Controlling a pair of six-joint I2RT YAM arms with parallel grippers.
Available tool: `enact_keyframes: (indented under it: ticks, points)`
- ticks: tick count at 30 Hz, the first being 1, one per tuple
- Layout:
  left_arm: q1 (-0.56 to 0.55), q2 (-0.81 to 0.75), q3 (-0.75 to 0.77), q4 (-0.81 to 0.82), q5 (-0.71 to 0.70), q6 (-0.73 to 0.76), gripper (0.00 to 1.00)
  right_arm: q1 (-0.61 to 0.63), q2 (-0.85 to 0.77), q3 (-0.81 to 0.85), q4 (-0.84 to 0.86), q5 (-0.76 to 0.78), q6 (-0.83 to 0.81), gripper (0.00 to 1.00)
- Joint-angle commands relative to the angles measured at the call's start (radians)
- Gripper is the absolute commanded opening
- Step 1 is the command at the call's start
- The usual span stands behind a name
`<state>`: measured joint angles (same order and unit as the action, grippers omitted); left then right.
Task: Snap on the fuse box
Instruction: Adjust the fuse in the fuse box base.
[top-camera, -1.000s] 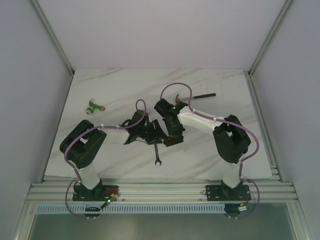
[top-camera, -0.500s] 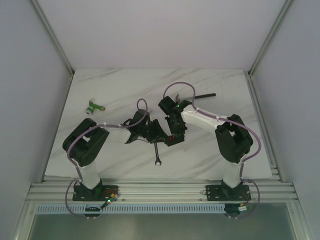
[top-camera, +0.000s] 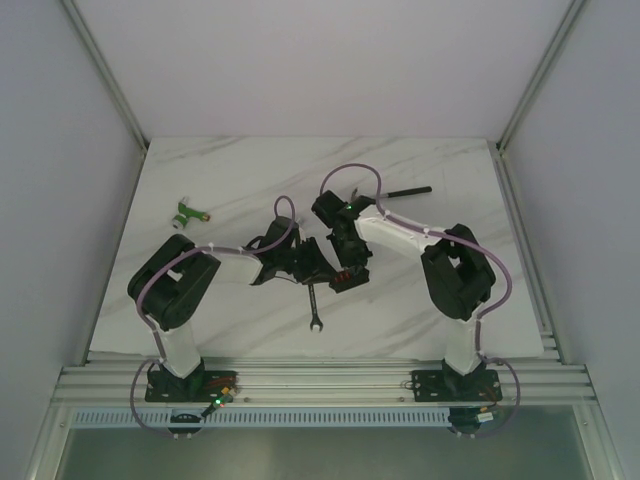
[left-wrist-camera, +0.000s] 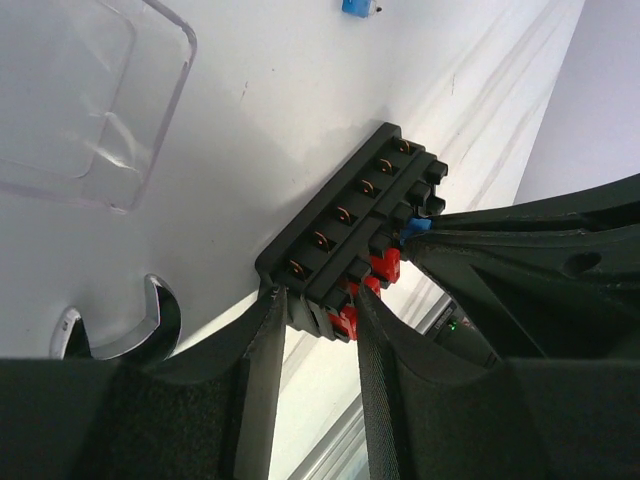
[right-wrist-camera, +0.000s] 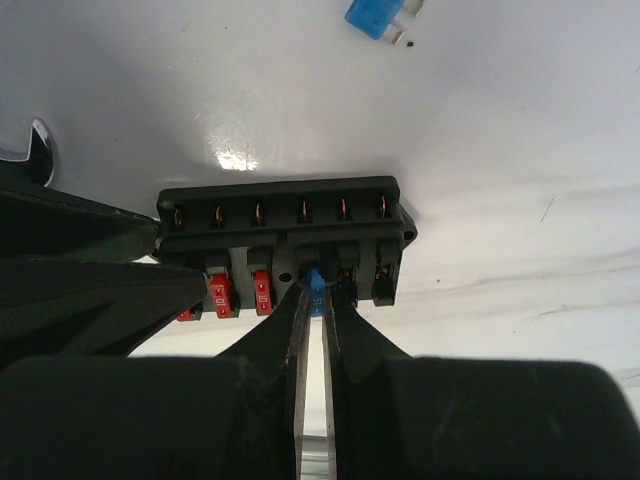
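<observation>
Silver wrench lies closest to the near edge of the surface. Just past it, about the middle of the surface, sits the black fuse box.

The left jaws are closed on one end of the box, with a pad on each side, holding it. The right jaws are pinched tight on a blue fuse that stands in a slot beside the red fuses.

The clear cover lies near the box, not touching it. A loose fuse lies a bit past the box. Far off toward the left edge is a green connector.

I think the box is being filled, and the cover is not on yet. Next the blue fuse needs a push all the way in. Then the jaws must let go, fetch the cover, line it up straight over the box and press until it clicks.
</observation>
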<state>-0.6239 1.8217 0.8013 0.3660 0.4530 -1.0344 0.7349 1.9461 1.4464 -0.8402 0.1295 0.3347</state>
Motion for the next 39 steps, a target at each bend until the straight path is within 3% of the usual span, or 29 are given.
enact_keyframes:
  ticks: [1, 19, 25, 32, 39]
  points:
    - [-0.019, 0.066, 0.002, -0.049, -0.019, 0.025, 0.4, 0.021, 0.176, -0.031, 0.086, -0.046, -0.005, 0.0]
    - [-0.019, 0.089, 0.004, -0.038, -0.004, 0.038, 0.36, 0.03, 0.372, 0.138, 0.201, -0.127, -0.049, 0.0]
    - [-0.019, 0.04, -0.029, -0.039, -0.029, 0.036, 0.37, 0.043, 0.211, 0.058, 0.185, -0.115, -0.035, 0.0]
    - [-0.018, -0.011, -0.064, -0.036, -0.048, 0.04, 0.38, 0.044, -0.053, -0.085, 0.15, -0.102, 0.023, 0.24]
    - [-0.019, -0.064, -0.09, -0.038, -0.065, 0.05, 0.43, 0.043, -0.193, -0.182, 0.17, -0.027, 0.055, 0.46]
